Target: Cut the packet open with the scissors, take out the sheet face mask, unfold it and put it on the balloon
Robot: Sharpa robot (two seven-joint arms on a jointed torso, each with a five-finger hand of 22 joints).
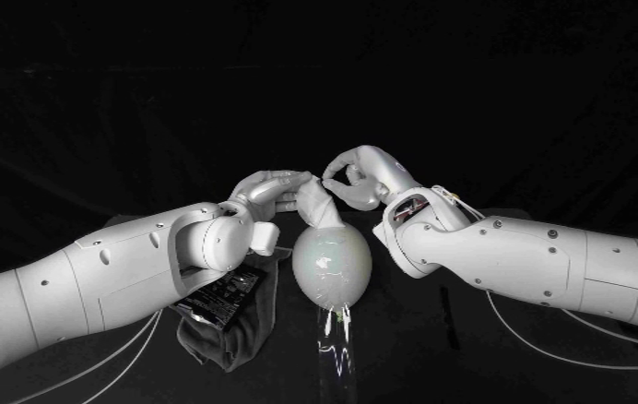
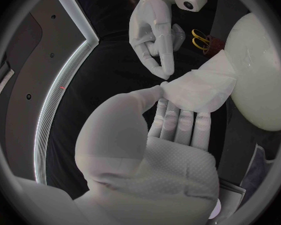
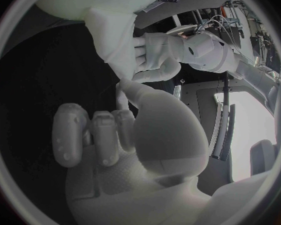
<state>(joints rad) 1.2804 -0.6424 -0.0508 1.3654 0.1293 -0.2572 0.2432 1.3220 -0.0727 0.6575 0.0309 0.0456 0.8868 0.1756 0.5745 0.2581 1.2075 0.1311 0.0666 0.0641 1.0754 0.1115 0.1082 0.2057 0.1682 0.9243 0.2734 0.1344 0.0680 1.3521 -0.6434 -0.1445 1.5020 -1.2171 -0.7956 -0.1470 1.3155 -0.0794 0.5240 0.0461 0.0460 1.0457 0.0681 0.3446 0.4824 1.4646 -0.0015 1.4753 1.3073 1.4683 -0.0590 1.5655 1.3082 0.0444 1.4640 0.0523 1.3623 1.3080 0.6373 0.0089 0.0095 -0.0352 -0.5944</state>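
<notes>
The robot looks to be at the step of opening the mask and putting it on. The thin, white sheet face mask [image 1: 319, 206] is out of its packet. It hangs between the two hands, and its lower end touches the top of the pale, egg-shaped rubber balloon [image 1: 330, 264]. The balloon sits on a clear stand above the black table [image 1: 439, 330]. The mask is bunched up, not spread flat.

The silver left hand [image 1: 270, 189] holds the mask. In the left wrist view its thumb presses the sheet down onto its flat fingers [image 2: 178, 122]. The silver right hand [image 1: 354, 179] is just beside the top edge of the mask. Its fingers are curled in and one fingertip sits at the edge of the sheet. The pictures do not show if it pinches the sheet or only touches it.

The dark, shiny foil packet [image 1: 219, 298] lies under the left arm, beside the balloon. The scissors with yellow handles [image 2: 200, 40] lie on the table, well apart from both hands.

So the cutting and the taking out seem done. Next, the right hand likely needs a sure hold on the free edge. Then both hands should pull apart gently to open the sheet and lay it over the balloon. The mask is thin and could tear. The balloon could come off the stand.
</notes>
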